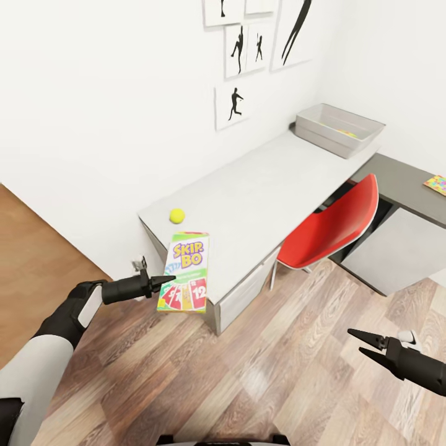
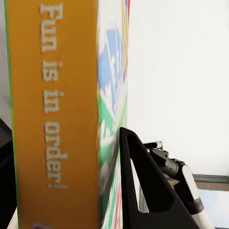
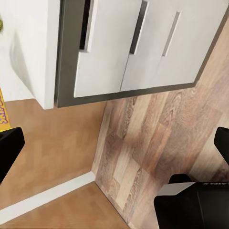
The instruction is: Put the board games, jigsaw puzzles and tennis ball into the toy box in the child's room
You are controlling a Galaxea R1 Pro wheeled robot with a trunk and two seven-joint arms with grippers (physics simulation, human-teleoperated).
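While the head view looks down over the table, the left gripper pinches the near left edge of the SKIP-BO board game, which is held up in the air in front of the table's near end. Just beyond the box lies the tennis ball. At the far end stands the toy box, with a bit of colour showing inside. A jigsaw puzzle rests on the lower dark grey unit, and the red chair is tucked under the table. Over the wood floor, the right gripper hangs with fingers spread, holding nothing.

From the left wrist, the box's orange side reading "Fun is in order!" stands beside one black finger.

From the right wrist, grey drawers and plank floor lie between widely parted fingertips.
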